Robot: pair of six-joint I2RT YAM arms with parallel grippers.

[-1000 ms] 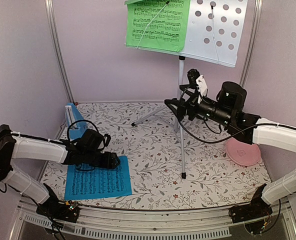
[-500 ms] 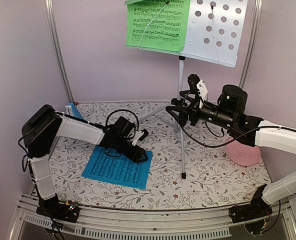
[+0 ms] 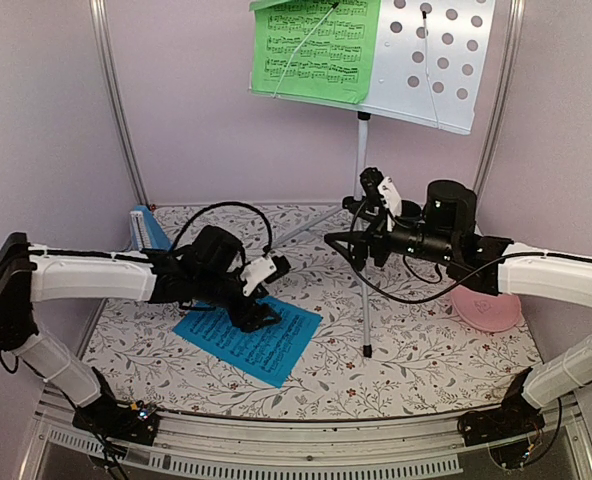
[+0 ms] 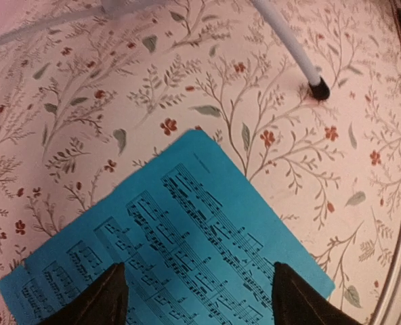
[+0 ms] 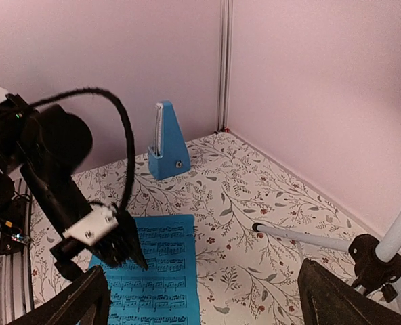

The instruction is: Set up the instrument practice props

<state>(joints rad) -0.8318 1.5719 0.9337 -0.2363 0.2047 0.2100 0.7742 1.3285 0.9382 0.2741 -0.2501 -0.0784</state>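
My left fingers are spread wide, both tips above the blue sheet with nothing clamped between them. That sheet lies flat and skewed on the desk, near the front edge and a little left of the middle. My right fingers are also wide apart and hold nothing; they hang above the desk just beside the stand pole. I count two sheets: the blue one and a green sheet up on the stand's perforated panel. There is one stand, toward the back edge, one metronome in the back left corner, and one plate by the right edge.
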